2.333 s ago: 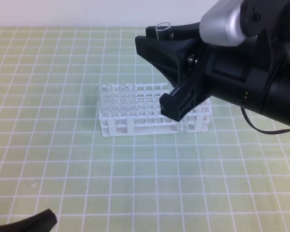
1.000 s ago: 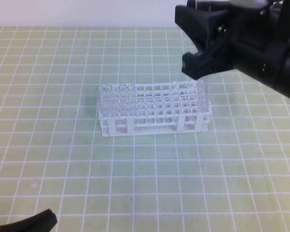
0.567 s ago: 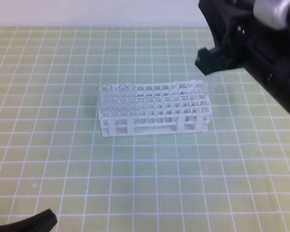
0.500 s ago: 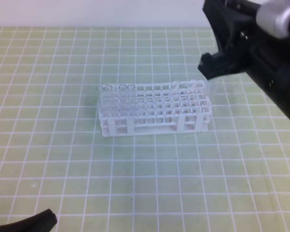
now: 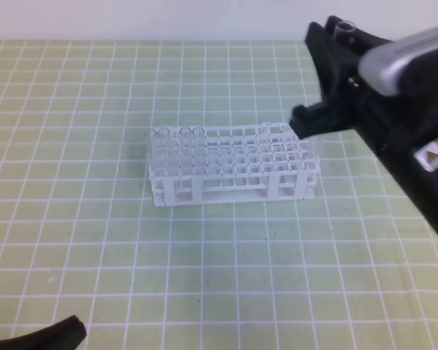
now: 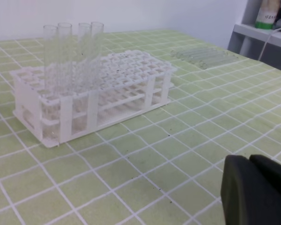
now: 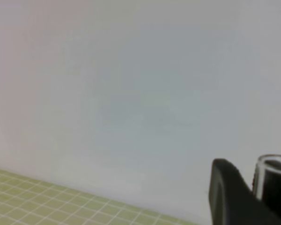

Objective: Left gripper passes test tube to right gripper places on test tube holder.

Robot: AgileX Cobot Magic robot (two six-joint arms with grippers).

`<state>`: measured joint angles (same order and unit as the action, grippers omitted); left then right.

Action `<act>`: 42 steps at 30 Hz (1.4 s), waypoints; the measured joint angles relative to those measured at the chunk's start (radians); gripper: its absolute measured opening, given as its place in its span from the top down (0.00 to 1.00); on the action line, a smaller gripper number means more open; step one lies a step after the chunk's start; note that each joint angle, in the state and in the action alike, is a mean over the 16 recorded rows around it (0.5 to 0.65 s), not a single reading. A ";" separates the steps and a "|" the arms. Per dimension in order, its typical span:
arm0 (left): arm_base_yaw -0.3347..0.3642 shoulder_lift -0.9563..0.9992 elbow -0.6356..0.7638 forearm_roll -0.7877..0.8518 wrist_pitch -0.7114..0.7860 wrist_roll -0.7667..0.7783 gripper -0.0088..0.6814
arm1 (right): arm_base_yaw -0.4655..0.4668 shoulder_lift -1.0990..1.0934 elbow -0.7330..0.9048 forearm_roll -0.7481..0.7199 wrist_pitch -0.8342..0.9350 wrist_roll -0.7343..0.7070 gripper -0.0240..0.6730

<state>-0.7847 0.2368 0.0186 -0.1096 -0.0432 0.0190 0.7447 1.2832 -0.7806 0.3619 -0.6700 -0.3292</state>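
While clamped in the right end effector (image 5: 317, 109), the test tube (image 5: 315, 138) hangs upright, mouth up.

The test tube (image 5: 316, 138), clear glass with an open rim, is held upright between the fingers of the right gripper (image 5: 317, 120), its lower end at the right end of the test tube holder (image 5: 233, 168). The white lattice rack is placed just below-left of this gripper, with four clear tubes standing at its far left end.

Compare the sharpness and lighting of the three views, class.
Exterior high: even, soft light, the right gripper blurred. Left wrist: the test tube holder fairly sharp, the left gripper a soft dark mass. Right wrist: mostly blank wall, the test tube rim hazy.
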 joint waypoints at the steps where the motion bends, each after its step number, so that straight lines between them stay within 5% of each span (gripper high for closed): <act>1: 0.000 0.000 -0.001 0.000 0.001 0.000 0.99 | 0.000 0.016 -0.010 0.001 -0.004 0.000 0.85; 24: 0.000 -0.001 -0.005 0.001 0.004 0.000 0.99 | 0.014 0.468 -0.391 0.017 -0.018 0.057 0.85; 42: 0.000 -0.003 -0.008 0.002 0.006 0.000 0.99 | 0.034 0.597 -0.441 0.092 -0.080 0.031 0.85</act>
<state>-0.7845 0.2335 0.0102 -0.1080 -0.0373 0.0192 0.7789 1.8800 -1.2213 0.4542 -0.7504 -0.2980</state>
